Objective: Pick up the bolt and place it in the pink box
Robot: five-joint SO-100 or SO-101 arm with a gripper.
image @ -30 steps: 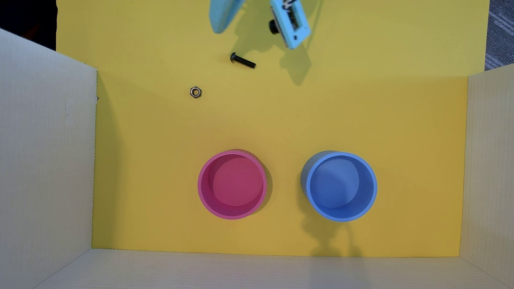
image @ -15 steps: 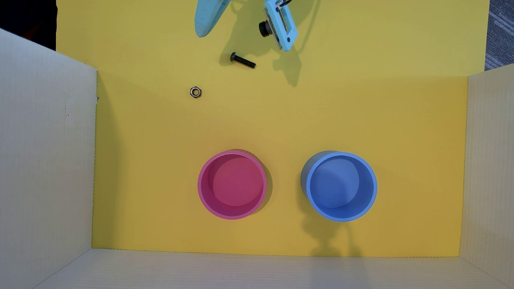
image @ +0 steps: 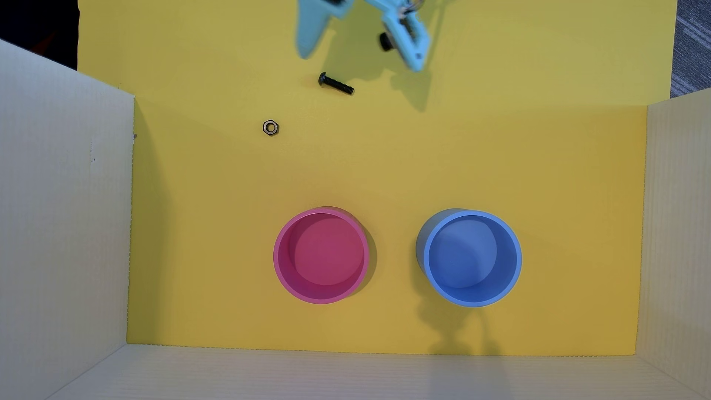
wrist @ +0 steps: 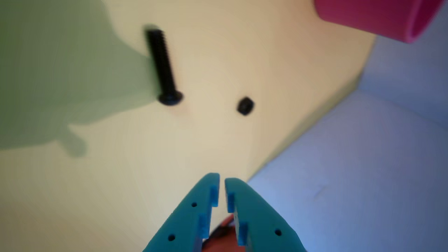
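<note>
The black bolt (image: pixel 335 84) lies flat on the yellow floor near the top of the overhead view, head to the left. In the wrist view the bolt (wrist: pixel 162 66) sits up and to the left of the fingertips, apart from them. My light blue gripper (image: pixel 306 52) hovers just above and left of the bolt in the overhead view, blurred. The wrist view shows the gripper (wrist: pixel 222 180) shut, with a thin slit between the fingers and nothing held. The pink box (image: pixel 276 255) stands open-topped and empty at the lower middle; its side (wrist: pixel 371 15) shows at the top right of the wrist view.
A small grey hex nut (image: pixel 270 127) lies left of and below the bolt, also seen as a nut (wrist: pixel 245 105) in the wrist view. A blue round container (image: pixel 518 257) stands right of the pink box. Pale cardboard walls (image: pixel 61 211) enclose the yellow floor on three sides.
The gripper swung left and then back to the right, reaching slightly lower toward the bolt. The bolt, nut and both containers have not moved.
</note>
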